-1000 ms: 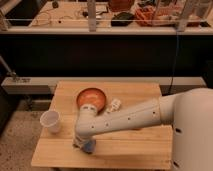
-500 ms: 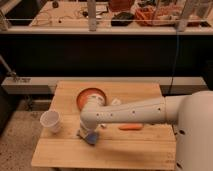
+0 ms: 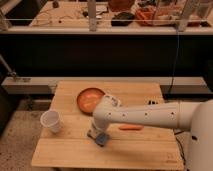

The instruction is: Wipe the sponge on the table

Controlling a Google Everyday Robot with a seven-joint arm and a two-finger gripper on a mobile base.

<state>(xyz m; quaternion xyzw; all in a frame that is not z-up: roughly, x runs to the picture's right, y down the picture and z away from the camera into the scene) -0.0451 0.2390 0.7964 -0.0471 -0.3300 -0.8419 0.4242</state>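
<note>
The blue sponge [image 3: 103, 138] rests on the light-wood table [image 3: 65, 152], near the middle of its front half. My gripper [image 3: 97, 134] comes down on it from above and is shut on the sponge, pressing it to the wood. The white arm reaches in from the right and hides part of the tabletop behind it.
A white cup [image 3: 51, 121] stands left of the sponge. An orange bowl [image 3: 88, 99] sits behind the gripper, and a flat orange carrot-like piece [image 3: 131, 128] lies to its right. A cluttered workbench [image 3: 100, 15] runs along the back, with floor to the left of the table.
The gripper has slid the sponge to the right and a little away from the front edge. The arm swung back, uncovering the orange carrot-like piece.
</note>
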